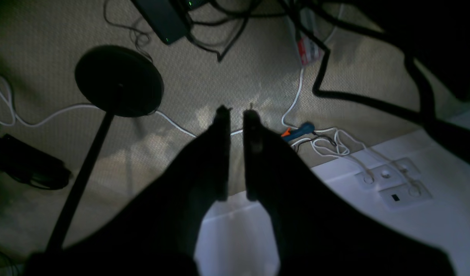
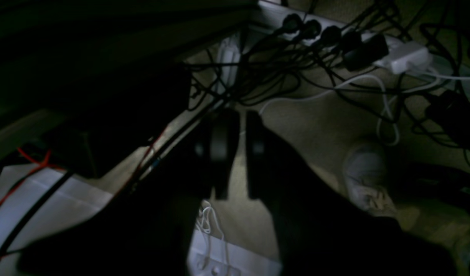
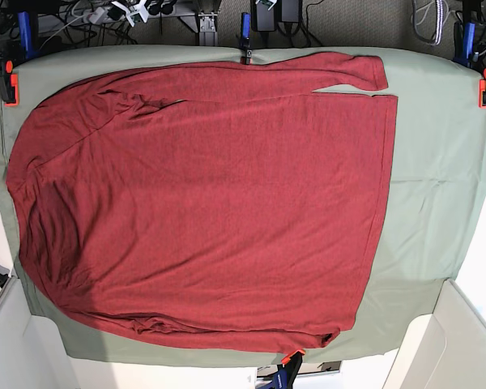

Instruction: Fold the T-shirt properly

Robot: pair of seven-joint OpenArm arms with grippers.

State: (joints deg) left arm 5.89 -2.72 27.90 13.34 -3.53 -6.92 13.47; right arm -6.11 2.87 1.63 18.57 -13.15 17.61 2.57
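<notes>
**Bring both arms in before the first fold**

The T-shirt (image 3: 202, 203) lies spread flat on the green table cloth (image 3: 437, 186), covering most of it; one sleeve runs along the shirt's far edge, by the blue clamp (image 3: 245, 36). Your left gripper (image 1: 236, 113) and right gripper (image 2: 240, 115) both hang over carpet, off the shirt, jaws narrowly parted and empty; I'd judge nothing folded yet; bring each to a shirt edge and pinch fabric only, not the cloth beneath.

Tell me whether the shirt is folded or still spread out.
Mostly spread: the T-shirt lies flat across the table cloth, body unfolded. Only the sleeves are laid along its top and bottom edges.
</notes>
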